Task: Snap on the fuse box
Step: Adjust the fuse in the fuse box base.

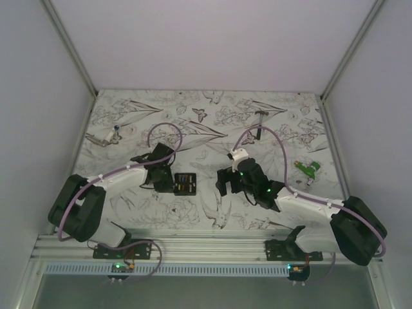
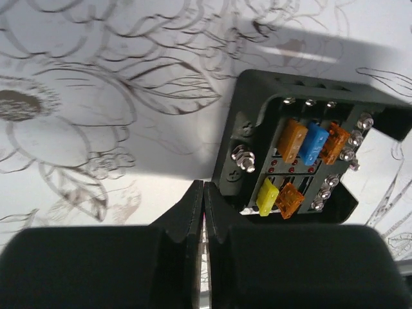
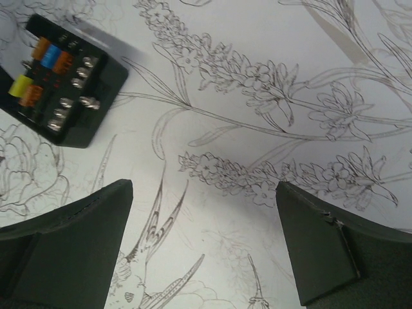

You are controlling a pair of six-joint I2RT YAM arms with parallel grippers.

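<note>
Fuse box (image 1: 185, 183) lies flat near the middle of the flower-printed surface (image 1: 193, 215) in the top view, between the two arms and closer to the left one. Its face is up, with no cover on it. The left fingers (image 1: 168, 183) sit right against its left side, probably to nudge or steady it rather than lift it. The right fingers (image 1: 222, 187) hover just to its right, as if waiting. A small dark hammer (image 1: 259, 125) lies far back, a green object (image 1: 309, 168) sits at the right edge, and a small metal piece (image 1: 106, 136) at far left is too small to identify. In the left wrist view the left fingers (image 2: 183, 219) are clenched together on nothing, their tips at the near-left corner of the fuse box (image 2: 290, 154). Whether they actually touch it cannot be told. Orange, blue and yellow fuses show clearly, but the box's right end is cut off. In the right wrist view the right fingers (image 3: 71, 238) stand spread wide and empty above bare surface, with the fuse box (image 3: 61, 77) well off to the far left, partly cropped. No lid or mating part appears in any view.
</note>
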